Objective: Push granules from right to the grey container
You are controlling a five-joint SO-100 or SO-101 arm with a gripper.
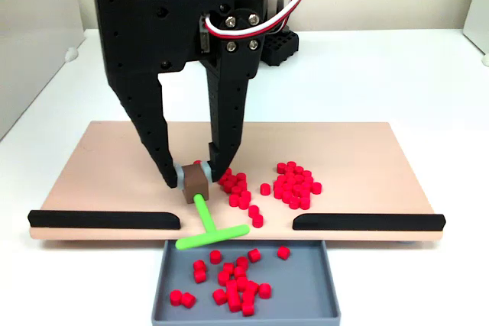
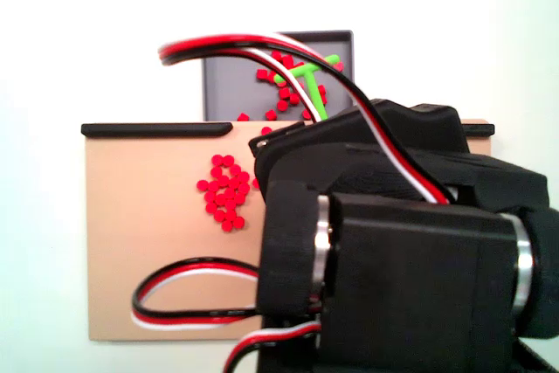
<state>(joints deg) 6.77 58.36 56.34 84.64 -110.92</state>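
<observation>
The tool [image 1: 195, 178], closed on the brown block of the green stick [image 1: 208, 224], seems mid-sweep: some granules [image 1: 294, 183] lie on the board [image 1: 359, 158], others in the grey container [image 1: 306, 284], so next it likely draws back toward the robot's base.

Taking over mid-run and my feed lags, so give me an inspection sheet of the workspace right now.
Surface: tan board on a white table, black strips along its front edge, gap between them.
Job's things: granules in two clusters on the board; more lie in the grey container below the gap.
Clutter: nothing seen.
Grippers: gripper shut on the brown block of the green T-shaped stick.
Cables: red, white and black wires loop over the arm.
Surroundings: white walls.
</observation>
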